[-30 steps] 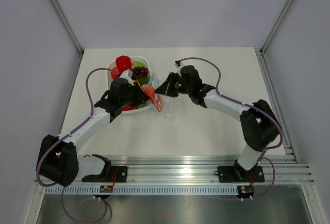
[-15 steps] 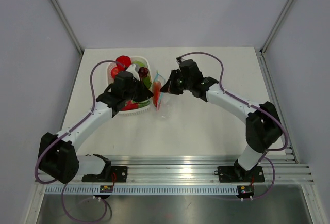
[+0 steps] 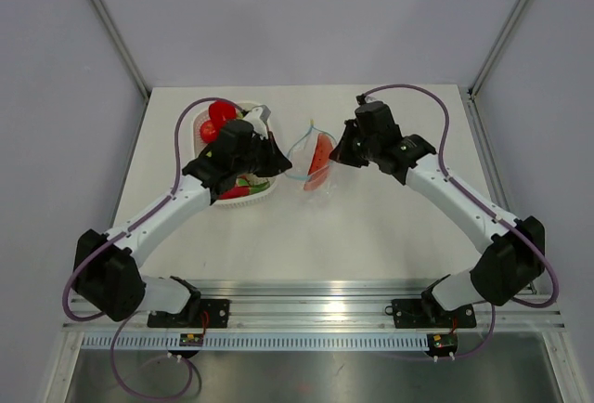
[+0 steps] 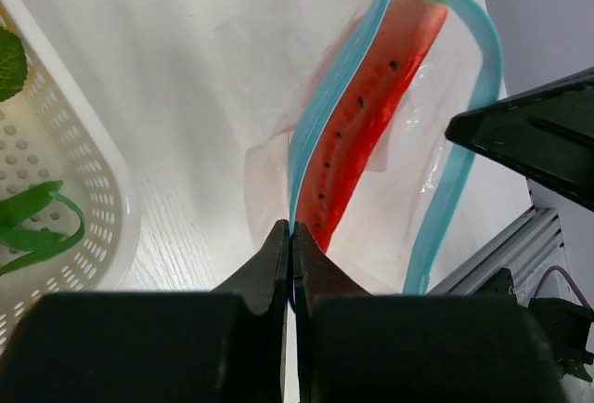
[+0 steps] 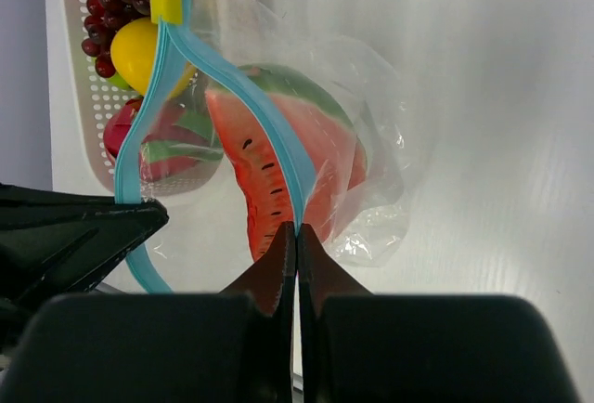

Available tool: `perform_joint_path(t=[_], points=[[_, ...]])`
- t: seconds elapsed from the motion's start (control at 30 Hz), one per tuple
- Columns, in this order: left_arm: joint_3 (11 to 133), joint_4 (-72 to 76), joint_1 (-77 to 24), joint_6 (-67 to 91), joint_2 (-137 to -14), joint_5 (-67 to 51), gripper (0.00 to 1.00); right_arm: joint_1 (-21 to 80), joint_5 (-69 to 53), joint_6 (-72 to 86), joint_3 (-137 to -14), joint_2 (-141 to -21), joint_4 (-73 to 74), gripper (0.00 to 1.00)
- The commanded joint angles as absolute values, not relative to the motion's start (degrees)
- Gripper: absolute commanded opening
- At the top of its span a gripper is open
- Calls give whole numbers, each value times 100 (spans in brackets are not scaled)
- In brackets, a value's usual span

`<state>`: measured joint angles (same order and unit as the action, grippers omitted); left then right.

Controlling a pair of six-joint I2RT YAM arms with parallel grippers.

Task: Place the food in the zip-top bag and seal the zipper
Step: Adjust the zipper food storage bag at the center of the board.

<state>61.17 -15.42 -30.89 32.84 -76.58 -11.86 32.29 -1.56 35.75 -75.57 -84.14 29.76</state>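
The zip-top bag (image 3: 316, 163) stands between my two grippers with its mouth pulled wide open. A red watermelon slice (image 3: 318, 160) sits inside it, also seen in the left wrist view (image 4: 371, 115) and the right wrist view (image 5: 269, 180). My left gripper (image 4: 291, 228) is shut on the left side of the blue-teal zipper (image 4: 320, 115). My right gripper (image 5: 296, 228) is shut on the other side of the zipper (image 5: 269, 134). A yellow slider (image 5: 165, 0) sits at the zipper's far end. More food lies in the white basket (image 3: 200, 124): red fruits (image 3: 221, 111), grapes (image 5: 102, 8), a yellow fruit (image 5: 137, 52).
The white slotted basket stands just left of the bag, under my left arm. Its wall shows at the left in the left wrist view (image 4: 102, 189) with green leafy pieces (image 4: 37, 222) inside. Aluminium rails run along the table's near edge (image 3: 353, 292).
My right gripper has moved right and my left gripper has held near the basket, pulling the bag's mouth from nearly flat to wide open. The watermelon slice now shows inside.
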Motion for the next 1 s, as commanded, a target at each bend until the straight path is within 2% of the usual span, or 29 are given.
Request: perform_joint_path(t=[0.0, 0.07, 0.27, 0.47, 0.6, 0.8, 0.97], points=[[6231, -1161, -3181, 3278, -8075, -1318, 0, 3234, 237, 3278, -7444, -8568, 3383, 0], [6564, -1387, -3252, 3209, -8383, -1590, 0, 3234, 211, 3252, -7698, -8561, 3585, 0], [7400, -1608, -3436, 3111, -8112, -1389, 0, 3234, 325, 3077, -8121, -7726, 3437, 0], [6909, -1083, -3507, 3225, -9024, -1467, 0, 3226, 141, 3155, -7129, -8410, 3042, 0], [6898, -1019, -3638, 3243, -9676, -1783, 0, 3226, 299, 3041, -7512, -8956, 3365, 0], [8032, -1915, -3674, 2813, -8966, -1364, 0, 3234, 378, 2743, -8567, -8316, 3717, 0], [8236, -2136, -3674, 2751, -8648, -959, 0, 3226, 544, 2716, -8255, -8077, 3578, 0]])
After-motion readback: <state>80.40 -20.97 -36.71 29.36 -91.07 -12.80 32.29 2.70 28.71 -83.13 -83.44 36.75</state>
